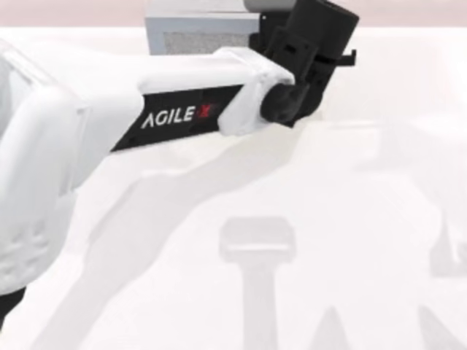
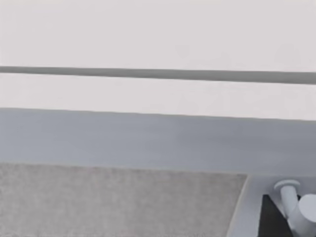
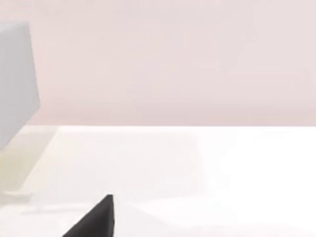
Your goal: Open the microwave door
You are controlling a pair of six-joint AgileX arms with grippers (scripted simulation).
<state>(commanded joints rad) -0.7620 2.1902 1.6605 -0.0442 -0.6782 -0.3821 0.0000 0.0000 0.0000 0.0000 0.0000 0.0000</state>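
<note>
The microwave is a light-grey box at the table's far edge, left of centre. The microwave door faces the front, and its speckled mesh window lies flush in its frame. My left arm reaches across from the left, with my left gripper at the door's right end. In the left wrist view the slim pale handle on its round post sits right next to a dark wedge of that gripper. My right gripper shows only as a dark edge low over the table, off to the microwave's right.
The white table spreads out in front of the microwave, crossed by arm shadows. The left arm's white forearm spans the upper left of the top view. A pale wall rises behind the table. The microwave's side shows in the right wrist view.
</note>
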